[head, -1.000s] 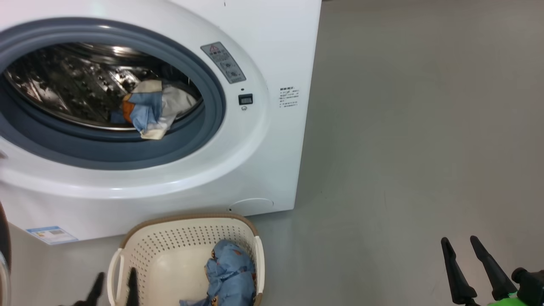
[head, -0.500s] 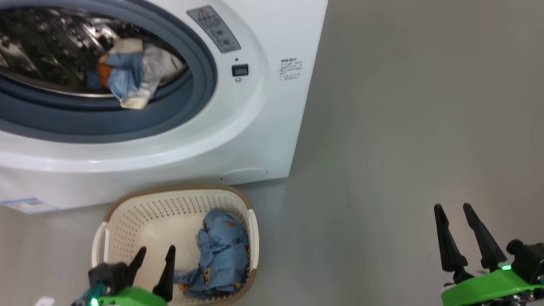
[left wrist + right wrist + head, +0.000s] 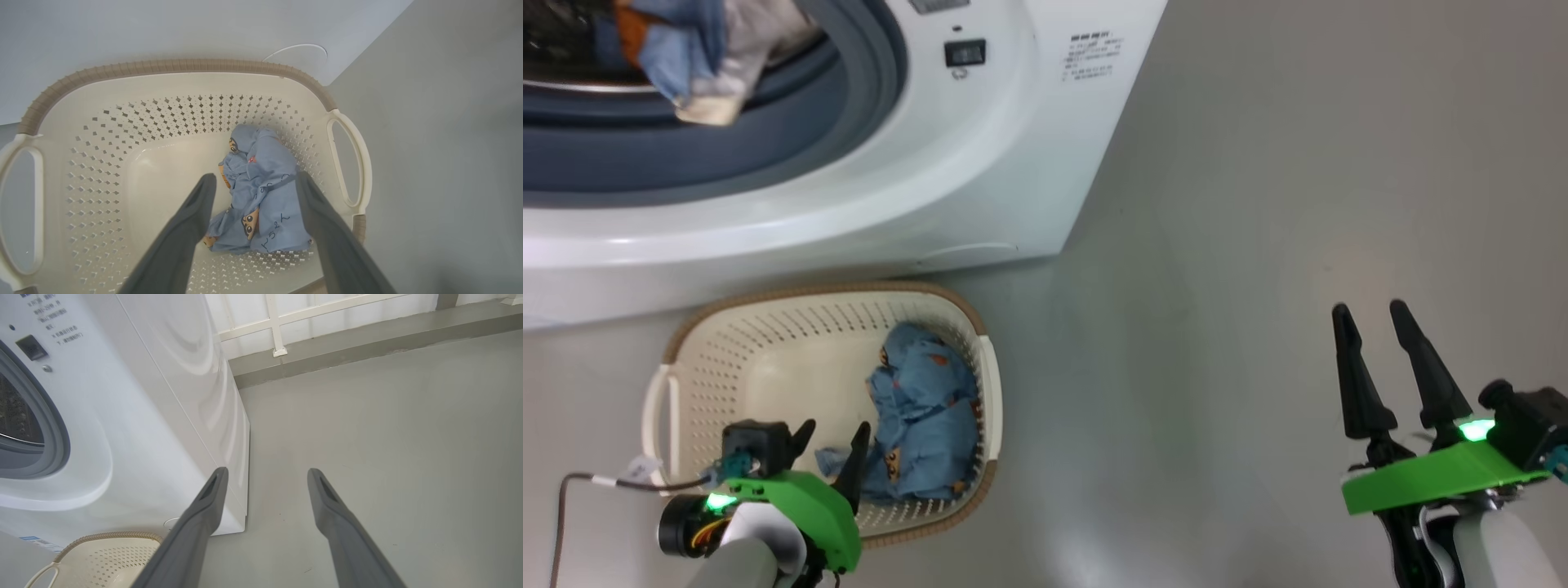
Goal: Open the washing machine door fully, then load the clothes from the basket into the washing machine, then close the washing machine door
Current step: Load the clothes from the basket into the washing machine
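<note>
The cream basket [image 3: 686, 384] [image 3: 163, 81] stands on the floor in front of the white washing machine [image 3: 980, 180] [image 3: 143, 416]. A crumpled light blue garment with bear prints [image 3: 923, 425] [image 3: 261, 192] lies in the basket's right half. My left gripper [image 3: 833, 437] [image 3: 255, 179] hangs open over the basket's near side, its fingers either side of that garment and above it, holding nothing. More of the clothes [image 3: 698, 57] hang over the grey-blue ring [image 3: 768, 139] at the drum's mouth. My right gripper [image 3: 1372, 318] [image 3: 265, 475] is open and empty over bare floor at the right. The washing machine door is out of view.
Grey floor [image 3: 1258, 204] spreads to the right of the machine. In the right wrist view a white railing [image 3: 278, 322] and a low grey kerb [image 3: 367, 343] run behind the machine. A thin cable [image 3: 572, 490] loops by my left wrist.
The head camera has tilted down, so machine and basket slid up the picture. My left gripper has come forward over the basket beside the blue garment. The right gripper shows higher in the view.
</note>
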You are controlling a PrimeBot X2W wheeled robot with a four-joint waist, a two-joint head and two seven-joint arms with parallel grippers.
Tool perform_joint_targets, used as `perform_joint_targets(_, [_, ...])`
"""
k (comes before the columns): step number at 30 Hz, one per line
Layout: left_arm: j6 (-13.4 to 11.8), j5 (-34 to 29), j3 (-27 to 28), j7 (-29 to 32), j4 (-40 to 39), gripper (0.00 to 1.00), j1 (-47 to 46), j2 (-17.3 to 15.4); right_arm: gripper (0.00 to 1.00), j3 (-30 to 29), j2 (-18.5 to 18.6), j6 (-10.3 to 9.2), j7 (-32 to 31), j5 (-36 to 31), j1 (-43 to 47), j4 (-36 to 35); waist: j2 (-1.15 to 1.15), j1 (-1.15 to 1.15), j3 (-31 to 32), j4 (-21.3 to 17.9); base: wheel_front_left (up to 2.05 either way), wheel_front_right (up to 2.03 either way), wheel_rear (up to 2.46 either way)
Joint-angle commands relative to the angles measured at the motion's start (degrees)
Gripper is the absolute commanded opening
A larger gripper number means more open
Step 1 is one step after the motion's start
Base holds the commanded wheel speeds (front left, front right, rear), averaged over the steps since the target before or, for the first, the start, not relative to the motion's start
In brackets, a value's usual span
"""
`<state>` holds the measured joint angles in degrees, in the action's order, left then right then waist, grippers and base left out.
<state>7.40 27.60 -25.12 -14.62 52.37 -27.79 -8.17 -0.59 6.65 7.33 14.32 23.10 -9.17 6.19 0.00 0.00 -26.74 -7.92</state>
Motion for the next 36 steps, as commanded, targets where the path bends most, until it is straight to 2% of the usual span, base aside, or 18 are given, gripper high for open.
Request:
perform_joint_targets(1, [0.09,1.33,-0.22,-0.38,1.14,1.00,-1.61,-1.66,1.00,1.66,0.12,0.16,0.68,-0.59,-0.88,-1.36,0.00,0.00,-3.70,-1.53,0.00,0.00,0.00])
perform_joint_targets(14, [0.09,11.26,-14.16,0.78,8.61,1.00,-11.33,-3.47,1.00,3.29,-1.04,0.16,0.68,-0.75,-5.47,-1.80,0.00,0.00,-11.85,-3.56,0.00,0.00,0.00])
perform_joint_targets(28, [0.09,22.54,-28.79,4.54,6.85,1.00,-18.88,-8.36,1.00,4.25,-2.49,0.16,0.68,-1.04,-8.67,-2.76,0.00,0.00,-19.10,-5.87,0.00,0.00,0.00])
perform_joint_targets(36, [0.09,28.52,-36.21,5.68,5.09,1.00,-21.62,-9.88,1.00,4.56,-3.08,0.16,0.68,-1.05,-9.69,-2.93,0.00,0.00,-21.03,-6.75,0.00,0.00,0.00])
